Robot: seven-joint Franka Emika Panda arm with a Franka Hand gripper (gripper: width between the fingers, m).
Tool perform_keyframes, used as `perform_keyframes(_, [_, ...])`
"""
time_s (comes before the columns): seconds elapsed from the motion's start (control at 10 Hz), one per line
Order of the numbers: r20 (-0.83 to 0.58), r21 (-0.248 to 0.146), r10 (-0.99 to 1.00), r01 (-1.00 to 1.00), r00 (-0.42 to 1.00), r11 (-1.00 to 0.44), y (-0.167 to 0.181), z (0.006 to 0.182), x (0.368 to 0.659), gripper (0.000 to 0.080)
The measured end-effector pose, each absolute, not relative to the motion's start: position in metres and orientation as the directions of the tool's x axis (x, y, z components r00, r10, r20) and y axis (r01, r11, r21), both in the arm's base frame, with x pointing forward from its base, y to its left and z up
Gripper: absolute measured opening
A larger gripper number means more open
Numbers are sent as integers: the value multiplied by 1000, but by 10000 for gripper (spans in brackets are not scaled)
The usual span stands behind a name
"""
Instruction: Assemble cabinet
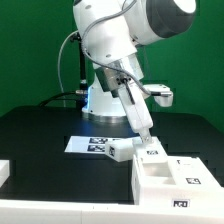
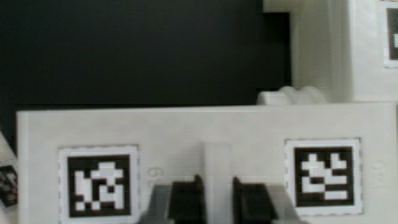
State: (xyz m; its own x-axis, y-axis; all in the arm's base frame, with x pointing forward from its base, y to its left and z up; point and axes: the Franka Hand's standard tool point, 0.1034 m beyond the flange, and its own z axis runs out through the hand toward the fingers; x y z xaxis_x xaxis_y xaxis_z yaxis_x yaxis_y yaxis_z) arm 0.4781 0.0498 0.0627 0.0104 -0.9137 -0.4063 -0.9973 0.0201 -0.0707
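Observation:
My gripper (image 2: 217, 203) is shut on a thin raised rib of a white cabinet panel (image 2: 205, 135). The panel carries two black-and-white tags, one on each side of my dark fingers (image 2: 176, 203). In the exterior view the gripper (image 1: 147, 139) reaches down at the near right and holds that panel (image 1: 152, 152) over the back left corner of the open white cabinet box (image 1: 172, 178). The wrist view shows the box wall (image 2: 338, 60) just beyond the panel. How the panel meets the box is hidden by the gripper.
The marker board (image 1: 92, 144) lies flat on the black table behind the box. A small white block (image 1: 118, 152) sits next to it. Another white part (image 1: 5, 172) shows at the exterior view's left edge. The arm's base (image 1: 100, 100) stands at the back.

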Motion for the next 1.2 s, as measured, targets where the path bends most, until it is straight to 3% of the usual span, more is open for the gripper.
perform_keyframes(0.7, [-390,-72,-920,-997,30,-2,48,61,481,65])
perform_keyframes(1.2, [-396,-122,-918,-992,31,19,46,63,542,65])
